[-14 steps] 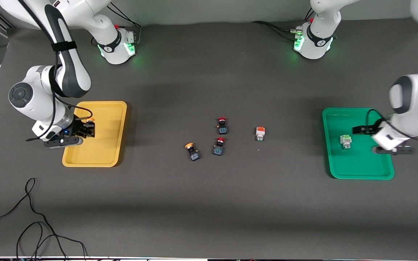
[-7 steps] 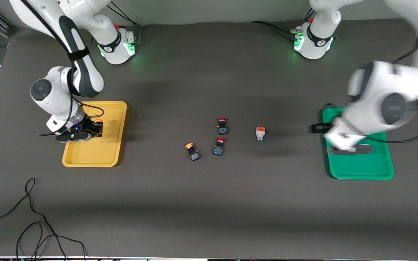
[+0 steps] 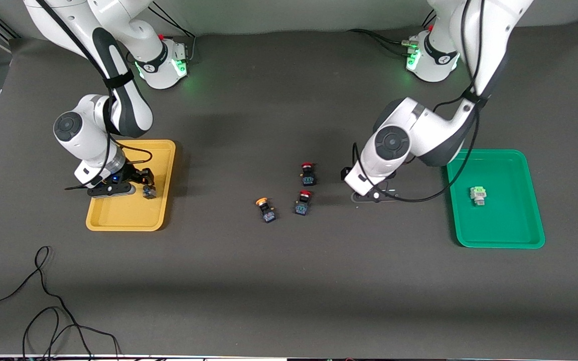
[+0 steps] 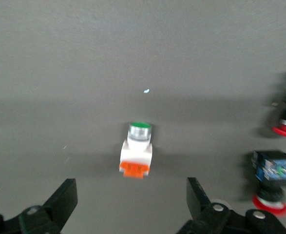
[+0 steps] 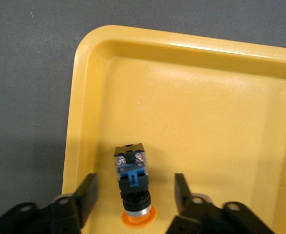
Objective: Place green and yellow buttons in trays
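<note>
- Two trays on the dark table (image 3: 279, 281): yellow tray (image 3: 163, 148) toward the right arm's end, green tray (image 3: 499, 239) toward the left arm's end.
- Right gripper (image 3: 141, 183) sits low over the yellow tray; in the right wrist view its fingers (image 5: 86, 192) stand apart on either side of a yellow-capped button (image 5: 133, 183), gaps visible both sides, so let go, not pinching.
- That yellow-capped button lies on its side on the yellow tray floor, orange-yellow cap end toward the gripper body; in the front view only its blue-black body (image 3: 149, 191) peeks out by the fingers.
- Left gripper (image 3: 364, 188) is over the middle of the table, between the red-capped pair and the green tray; jaws spread wide, nothing gripped.
- Left wrist view: white-bodied button (image 4: 137, 155) lies on the table between the spread fingers (image 4: 65, 197), clear of both; orange piece at one end, silver ring with green top at the other. In the front view the left arm hides it.
- Green-capped white button (image 3: 478, 194) lies in the green tray, about mid-floor, apart from the rims.
- Second yellow-capped button (image 3: 266, 209) lies on the table near centre, nearer the front camera than the red ones.
- Two red-capped buttons close by: one (image 3: 307, 173) farther from the front camera, one (image 3: 303, 202) nearer, just beside the second yellow-capped button. Both also show at the edge of the left wrist view.
- Black cable (image 3: 43, 306) loops on the table at the right arm's end, near the front camera.
</note>
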